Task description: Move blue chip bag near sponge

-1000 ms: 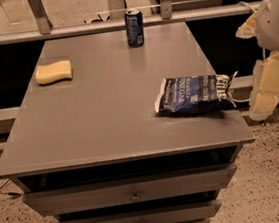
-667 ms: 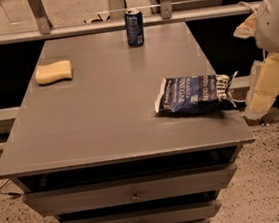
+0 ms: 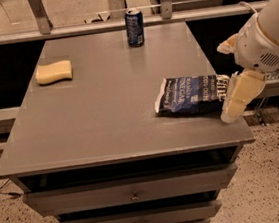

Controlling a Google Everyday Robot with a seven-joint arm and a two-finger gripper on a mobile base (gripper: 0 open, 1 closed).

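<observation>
Blue chip bag (image 3: 188,95) lies flat on the right part of the grey table (image 3: 100,118), close to the right edge and nearer the front than the back. Its dark foil carries white lettering in several lines, but I cannot read any word or brand. The left end of the bag is white. The sponge (image 3: 53,72) sits far off at the left side of the table, well apart from the bag. Its pale yellow surface has no markings. An upright blue soda can (image 3: 134,27) stands at the far edge near the middle, and its label is too small to read.

My gripper (image 3: 233,107) hangs at the table's right edge, right at the bag's right end, with its cream-coloured part slanting down towards the front corner. It is spread, not pinching the bag.

Against the view a moment ago, my gripper has come leftwards, from beside the table to the bag's end. The bag, the sponge and the can lie where they were.
</observation>
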